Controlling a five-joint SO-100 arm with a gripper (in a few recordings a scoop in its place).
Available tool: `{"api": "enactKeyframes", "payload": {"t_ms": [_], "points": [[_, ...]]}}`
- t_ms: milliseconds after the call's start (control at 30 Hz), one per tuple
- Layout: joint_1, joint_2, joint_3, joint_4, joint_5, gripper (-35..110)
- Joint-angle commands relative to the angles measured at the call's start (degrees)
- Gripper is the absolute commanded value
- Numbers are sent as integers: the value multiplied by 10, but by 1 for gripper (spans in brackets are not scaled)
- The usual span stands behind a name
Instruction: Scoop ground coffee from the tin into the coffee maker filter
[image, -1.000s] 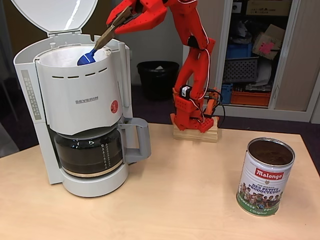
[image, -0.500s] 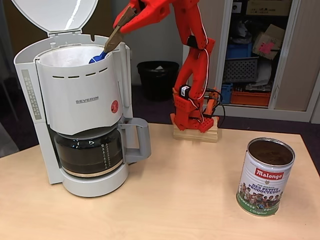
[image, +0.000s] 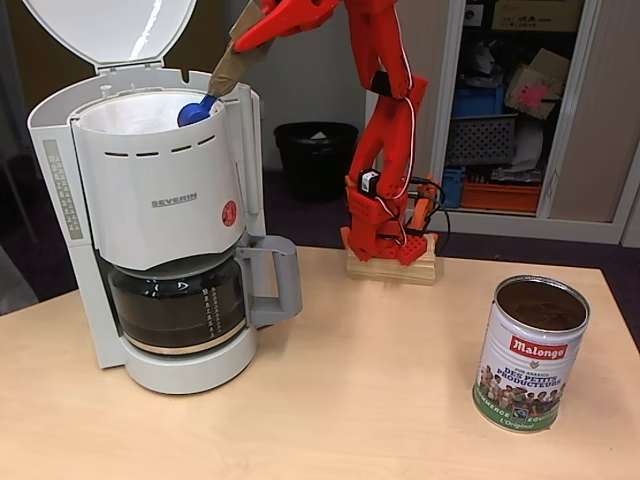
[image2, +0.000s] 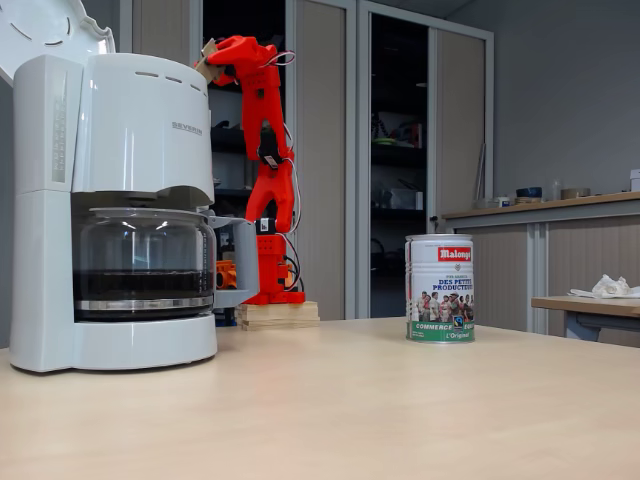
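My red gripper (image: 250, 28) is just above the right rim of the white Severin coffee maker (image: 160, 200), shut on the tan handle of a scoop. The scoop's blue bowl (image: 196, 109) hangs at the right inner edge of the coffee maker filter (image: 125, 112), a white paper lining the basket. I cannot tell what is in the bowl. The tin (image: 531, 355) stands upright at the table's right, with ground coffee (image: 541, 303) dark inside it. From the side, my gripper (image2: 209, 60) sits just right of the machine's top (image2: 135, 120), far from the tin (image2: 440, 289).
The machine's lid (image: 110, 30) stands open above the basket, and a glass carafe (image: 178, 305) sits below. My arm's wooden base (image: 392, 266) is at the table's back edge. A black waste bin (image: 315, 155) and shelves stand behind.
The gripper has drawn back slightly to the right. The blue scoop bowl has shifted a little toward the filter's right rim.
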Motion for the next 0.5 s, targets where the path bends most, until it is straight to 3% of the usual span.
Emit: {"api": "enactKeyframes", "payload": {"t_ms": [0,200,467], "points": [[0,7,-12,-25,87,0],[24,6,-19,-73,159,0],[30,11,-26,-32,143,0]]}}
